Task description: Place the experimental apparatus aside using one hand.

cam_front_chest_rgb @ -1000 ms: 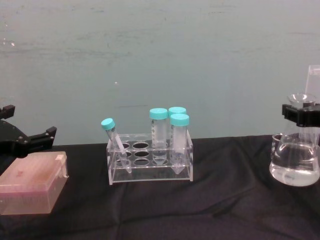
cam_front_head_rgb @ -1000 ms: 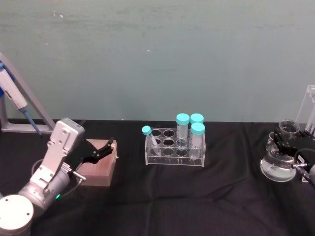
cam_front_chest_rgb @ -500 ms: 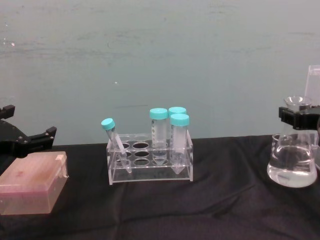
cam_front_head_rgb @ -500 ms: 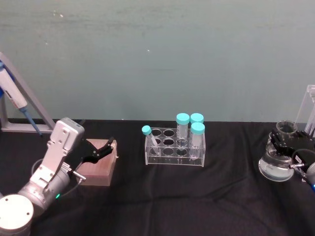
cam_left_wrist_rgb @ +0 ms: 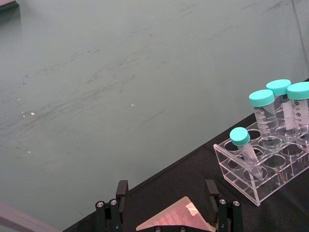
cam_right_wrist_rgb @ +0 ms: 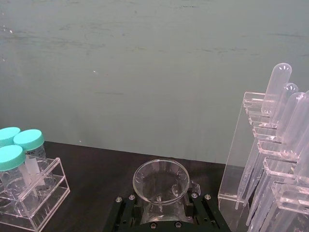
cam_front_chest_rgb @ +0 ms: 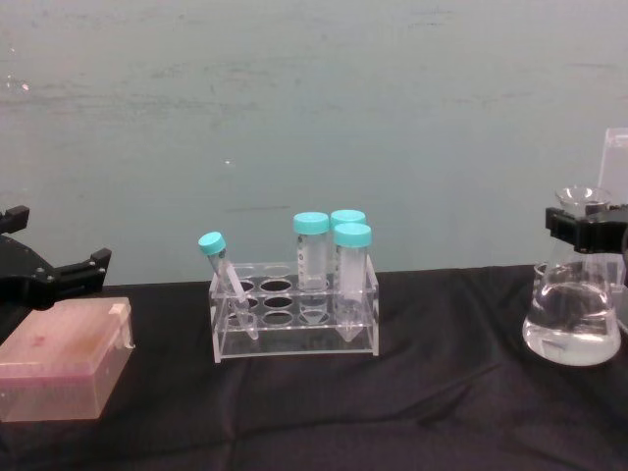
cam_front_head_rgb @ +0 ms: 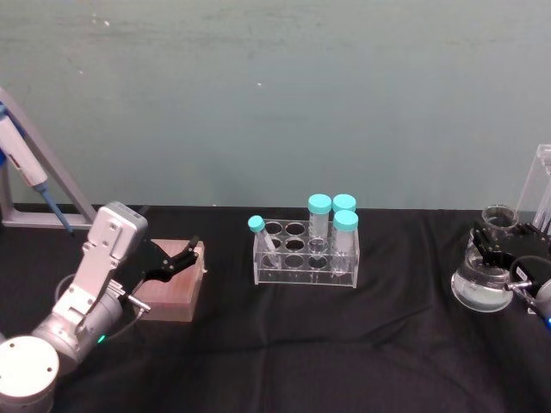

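The right gripper [cam_front_head_rgb: 501, 247] is clamped around the neck of the conical flask [cam_front_head_rgb: 482, 288], its black fingers [cam_front_chest_rgb: 579, 228] pressing on the glass just under the flared rim. In the right wrist view the flask's open mouth [cam_right_wrist_rgb: 161, 183] sits between the closed jaws. The flask holds clear liquid in its wide lower part, and its base is on or just above the black tabletop [cam_front_head_rgb: 344, 344]; which of the two I cannot tell. Just beside the flask, on the side away from the tube rack [cam_front_head_rgb: 306, 255], stands the tall acrylic stand [cam_right_wrist_rgb: 251, 154] with its plastic pipettes [cam_right_wrist_rgb: 277, 108] slotted upright. The tube rack is well apart from the flask, toward the table's middle; it carries three upright teal-capped tubes [cam_front_chest_rgb: 334, 265] and one smaller tube [cam_front_chest_rgb: 224, 270] leaning outward. Farther from the flask, past the rack, the left gripper [cam_front_head_rgb: 181, 260] hangs with its fingers spread above a pink box [cam_front_chest_rgb: 64, 368].
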